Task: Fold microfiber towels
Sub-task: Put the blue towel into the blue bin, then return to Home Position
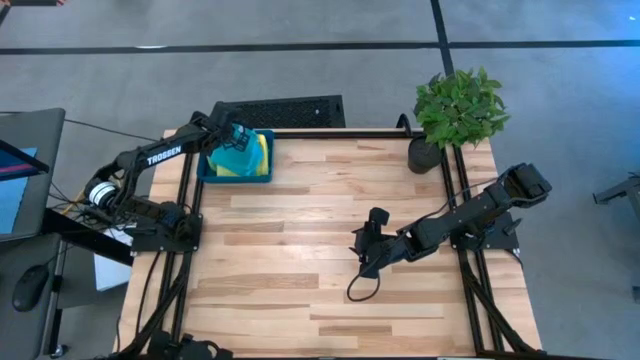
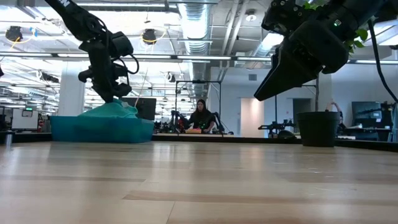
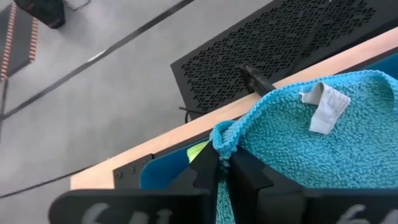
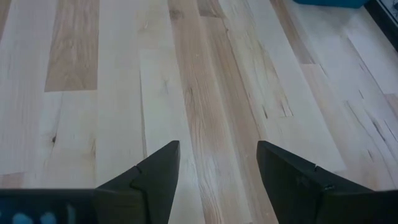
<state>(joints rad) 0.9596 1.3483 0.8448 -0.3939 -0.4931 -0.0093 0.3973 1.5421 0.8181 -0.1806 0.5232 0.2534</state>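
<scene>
1. Teal terry, looped and limp: the teal towel [image 3: 323, 143] is pinched at one corner by the left pincer [image 3: 224, 167], whose fingers are pressed together on the fabric just over the tray [image 1: 208, 176] at the table's far left corner.

2. Below and behind that pincer the rest of the cloth sags back into the tray, so it will handle as light, soft and wholly without stiffness; it drapes from whatever point holds it.

3. Beneath the teal one, a yellow towel [image 1: 262, 153] and a sliver of lime green [image 3: 198, 150] show; how many cloths lie in the heap I cannot tell from these views.

4. A small grey care tag [image 3: 324, 107] sits on the teal cloth just ahead of the left pincer; it is no place to grip.

5. My judgement: the loops give good friction, so a corner or hem pinch should hold, but the pile may drag a neighbouring towel up with it.

6. The right pincer [image 4: 217, 171] hovers part open over bare wood near the table [image 1: 300, 250] middle, well apart from the tray, free to take a second corner.
</scene>
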